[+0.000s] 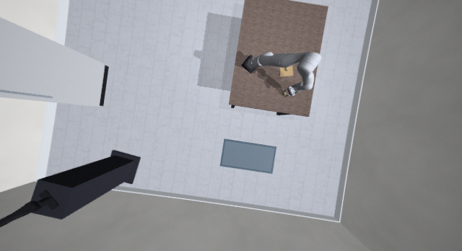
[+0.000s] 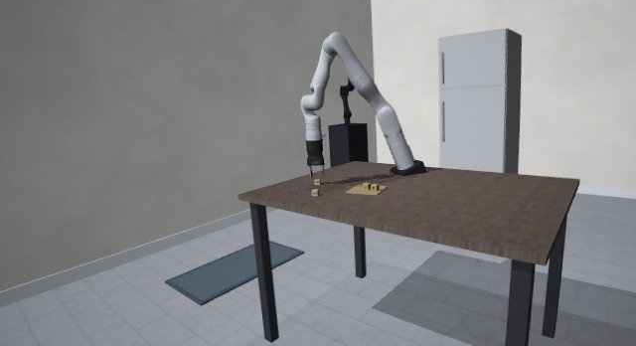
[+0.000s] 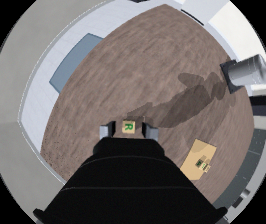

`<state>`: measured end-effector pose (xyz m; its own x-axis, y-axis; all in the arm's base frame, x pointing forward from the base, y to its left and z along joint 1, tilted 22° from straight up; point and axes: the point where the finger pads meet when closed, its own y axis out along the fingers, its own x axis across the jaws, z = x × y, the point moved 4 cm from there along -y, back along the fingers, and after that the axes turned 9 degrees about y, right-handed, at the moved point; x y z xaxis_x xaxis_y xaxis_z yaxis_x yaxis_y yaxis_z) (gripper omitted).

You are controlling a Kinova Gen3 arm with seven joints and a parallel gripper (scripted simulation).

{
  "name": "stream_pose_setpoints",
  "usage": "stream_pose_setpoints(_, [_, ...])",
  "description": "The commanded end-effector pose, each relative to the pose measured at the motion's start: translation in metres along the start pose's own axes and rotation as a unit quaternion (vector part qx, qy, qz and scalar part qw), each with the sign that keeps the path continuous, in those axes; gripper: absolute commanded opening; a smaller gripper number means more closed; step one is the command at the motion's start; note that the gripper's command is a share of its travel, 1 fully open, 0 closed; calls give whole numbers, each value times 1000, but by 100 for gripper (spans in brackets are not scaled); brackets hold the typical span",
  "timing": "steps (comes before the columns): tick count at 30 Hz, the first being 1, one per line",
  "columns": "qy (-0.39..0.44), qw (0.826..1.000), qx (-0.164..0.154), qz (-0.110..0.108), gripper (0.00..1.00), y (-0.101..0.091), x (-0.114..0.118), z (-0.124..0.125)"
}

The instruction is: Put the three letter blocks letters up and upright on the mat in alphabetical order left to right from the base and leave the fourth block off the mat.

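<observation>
My gripper (image 2: 317,175) (image 3: 128,127) is open, pointing down over a block with a green R on top (image 2: 317,182) (image 3: 128,126). In the wrist view this block shows between the spread fingers; in the exterior view it lies on the table just below the fingertips. Another block (image 2: 315,192) lies off the mat, nearer the exterior camera; the gripper body hides it in the wrist view. The tan mat (image 1: 286,73) (image 2: 354,191) (image 3: 203,147) lies flat and bears two blocks close together, one (image 2: 366,186) (image 3: 199,163) and another (image 2: 375,187) (image 3: 206,168). Their top letters are too small to read.
The wooden table (image 1: 281,31) (image 2: 467,207) carries the robot's base (image 1: 250,64) (image 2: 408,168) at one long edge. In the top view the arm arches past the mat and partly covers its edge. The two loose blocks lie near a short table edge.
</observation>
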<state>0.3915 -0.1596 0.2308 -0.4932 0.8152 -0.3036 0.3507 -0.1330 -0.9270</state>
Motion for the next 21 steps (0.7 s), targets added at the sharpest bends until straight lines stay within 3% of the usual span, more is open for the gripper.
stream_pose_setpoints(1, [-2, 1000, -2, 1, 100, 1, 0, -1])
stream_pose_setpoints(21, [-2, 1000, -2, 1, 100, 29, 0, -1])
